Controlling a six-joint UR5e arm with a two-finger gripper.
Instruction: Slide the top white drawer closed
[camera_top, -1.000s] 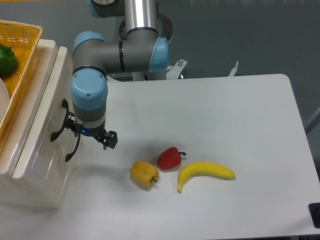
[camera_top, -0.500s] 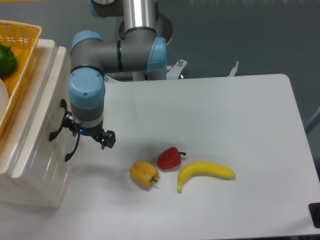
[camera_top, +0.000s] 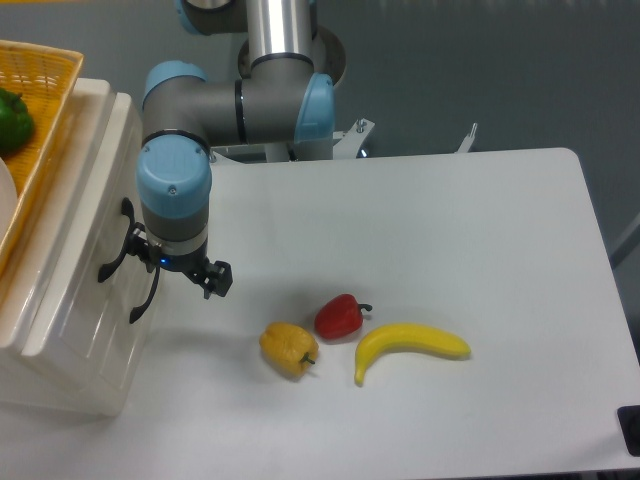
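The top white drawer (camera_top: 93, 215) is the upper glossy front of the small cabinet at the left edge, with a curved black handle (camera_top: 112, 258). The lower white drawer (camera_top: 100, 345) has an identical handle (camera_top: 144, 297). My gripper (camera_top: 178, 268) points down right beside the drawer fronts, against the handles. The fingers show below the blue-grey wrist and are open, but I cannot tell whether they touch the drawer.
A yellow pepper (camera_top: 289, 349), a red pepper (camera_top: 339, 316) and a banana (camera_top: 408, 346) lie on the white table right of the gripper. An orange basket (camera_top: 45, 120) with a green pepper (camera_top: 12, 118) sits on the cabinet top.
The gripper moved slightly left toward the cabinet over the last second, and the drawer front and handles shifted left with it. It has not moved in the last half second.
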